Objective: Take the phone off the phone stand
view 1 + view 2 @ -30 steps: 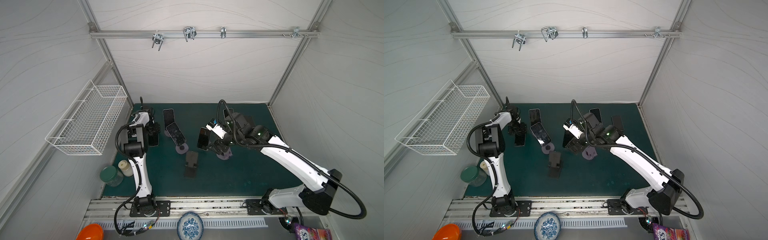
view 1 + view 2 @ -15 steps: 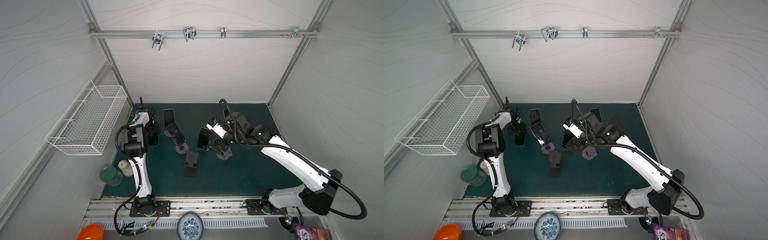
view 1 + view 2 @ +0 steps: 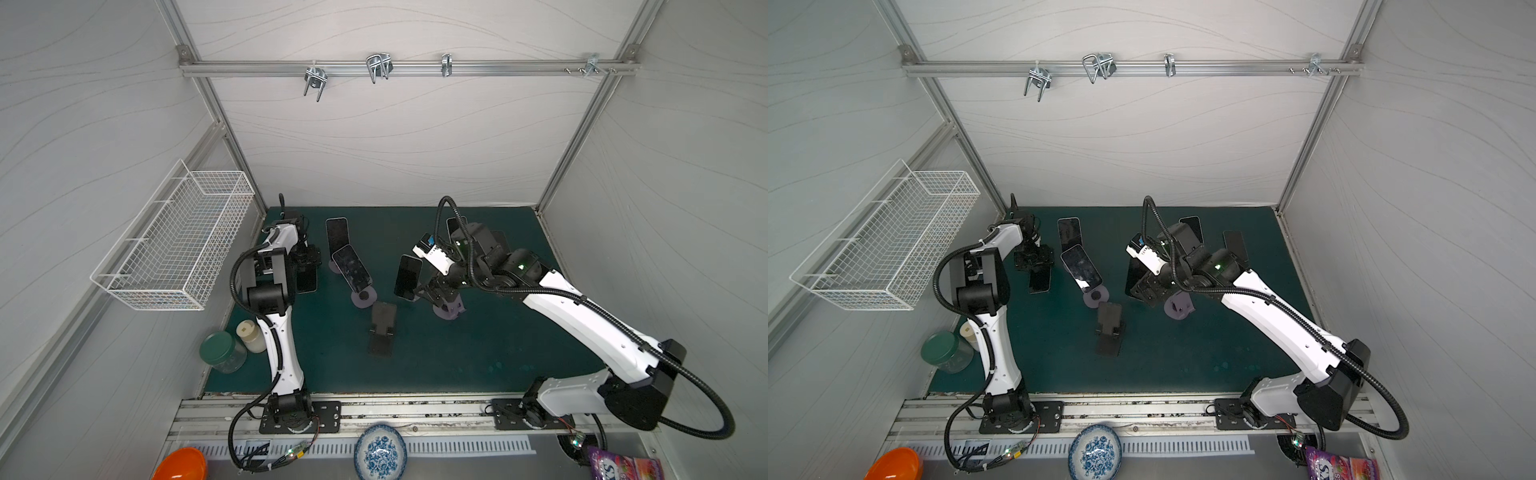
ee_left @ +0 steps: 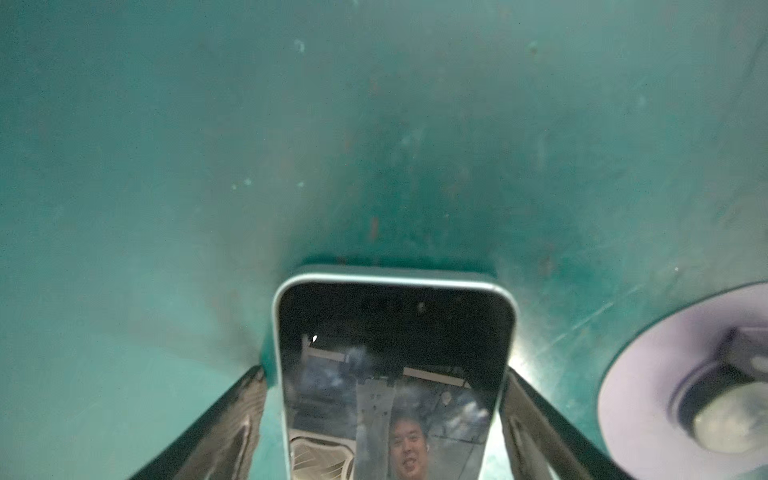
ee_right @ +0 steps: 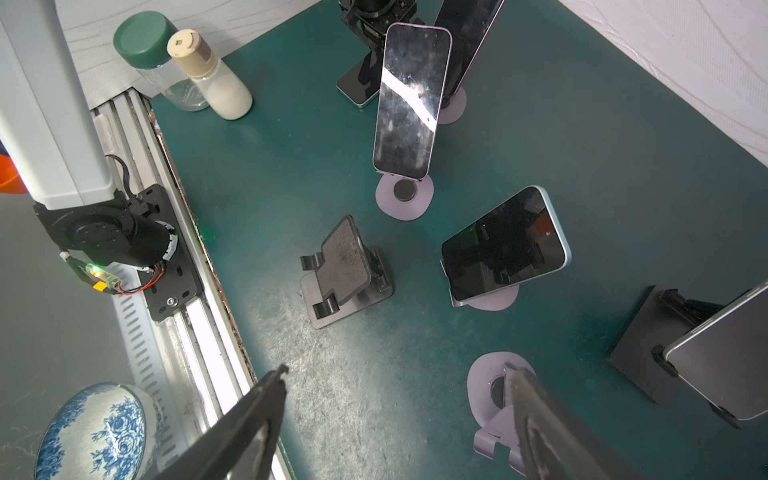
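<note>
The left gripper [image 4: 384, 370] stands spread over a black-screened phone with a pale blue-green rim [image 4: 392, 374], which lies flat on the dark green mat [image 4: 374, 124]. Its two black fingers [image 4: 228, 424] flank the phone's long sides. A strip of mat shows between one finger and the rim. The other finger sits just beside the rim, and I cannot tell whether it touches. Nothing is pinched. Only the fingertips show here, and in both top views this gripper is a dark mass that is hard to read.

The right gripper [image 5: 398, 370] is spread wide with bare mat between its fingers and holds nothing. One finger [image 5: 552, 424] covers part of an empty lilac round-based phone stand [image 5: 484, 386]. Ahead of it and apart from the fingers, a dark phone with a light blue rim [image 5: 505, 245] leans on a second lilac stand [image 5: 494, 300], which is mostly hidden beneath the phone. In a top view the gripper overlaps this phone [image 3: 409, 276], so the gap cannot be judged there.

Near it sits an empty black folding stand [image 5: 345, 270]. Farther off, a pink-rimmed phone [image 5: 411, 99] stands upright. A grey phone on a black plate stand [image 5: 723, 357] is cut off by the frame edge
</note>
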